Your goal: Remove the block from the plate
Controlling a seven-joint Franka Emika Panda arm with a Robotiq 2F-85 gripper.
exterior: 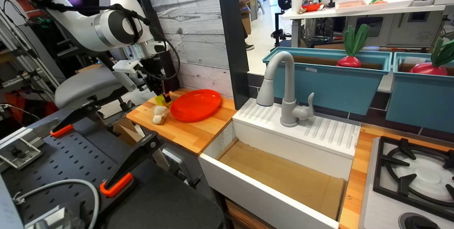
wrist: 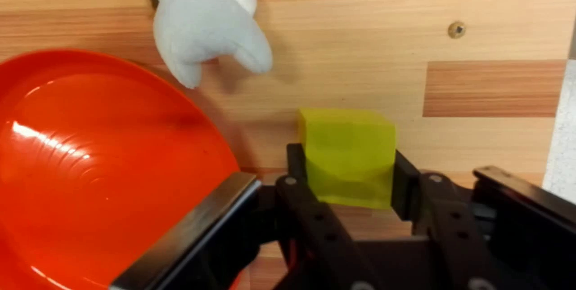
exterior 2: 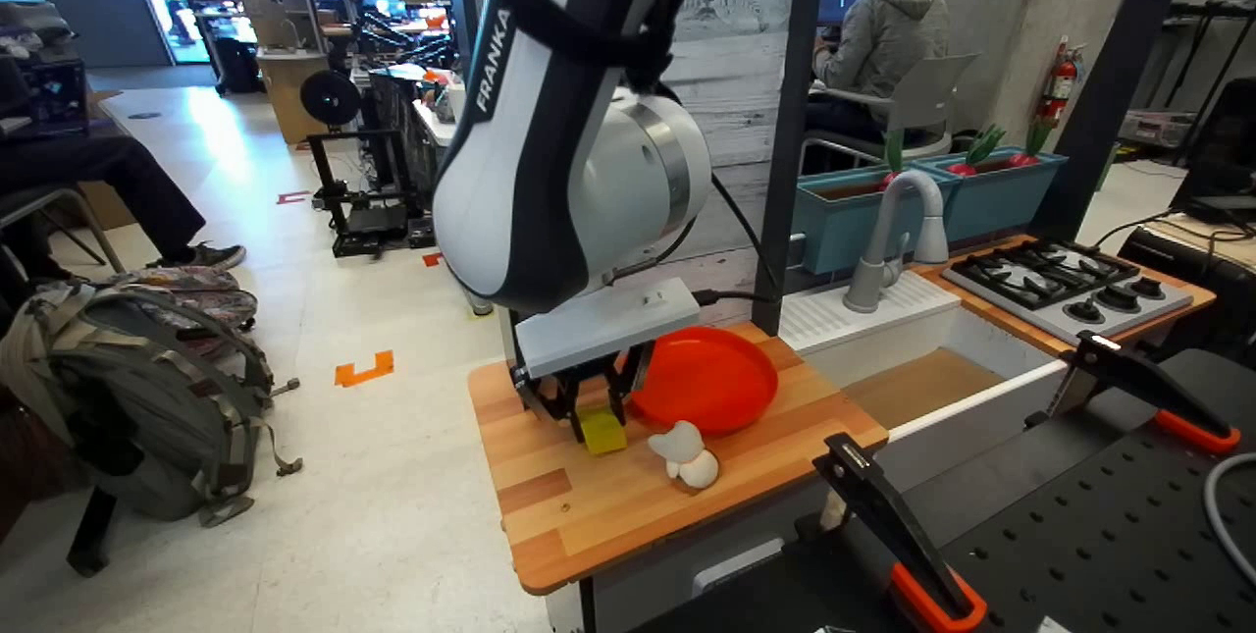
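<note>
Plainly, the gripper [wrist: 350, 175] is clamped on the block [wrist: 348, 155]: in the wrist view its dark pads [wrist: 405, 186] press the left and right faces, yellow showing between them. The block is off the plate [wrist: 103, 168] and lies to its right there, with a strip of wood between the two. In both exterior views it sits left of the plate, over the left part of the counter [exterior 2: 628, 505]; whether its underside meets the wood, I cannot tell.

Orange-red and glossy, the plate rests along the counter's far side, just in front of a pale plank wall [exterior: 191, 19]. On the near side of block and plate, a grey and white toy [exterior 2: 687, 456] rests on the wood, just beside the plate. From the far left in an exterior view, the arm [exterior: 81, 30] slants down to the gripper.

To the right of the counter is the sink [exterior: 248, 190], with a grey tap [exterior: 289, 90] at its far edge and cardboard [exterior: 283, 172] on its base. Further right is the stove [exterior: 370, 204]. Beyond the tap, two teal planters [exterior: 322, 87] hold radishes [exterior: 349, 62]. At the near left, clamps [exterior: 133, 159] with orange ends sit on a dark bench [exterior: 74, 158].
</note>
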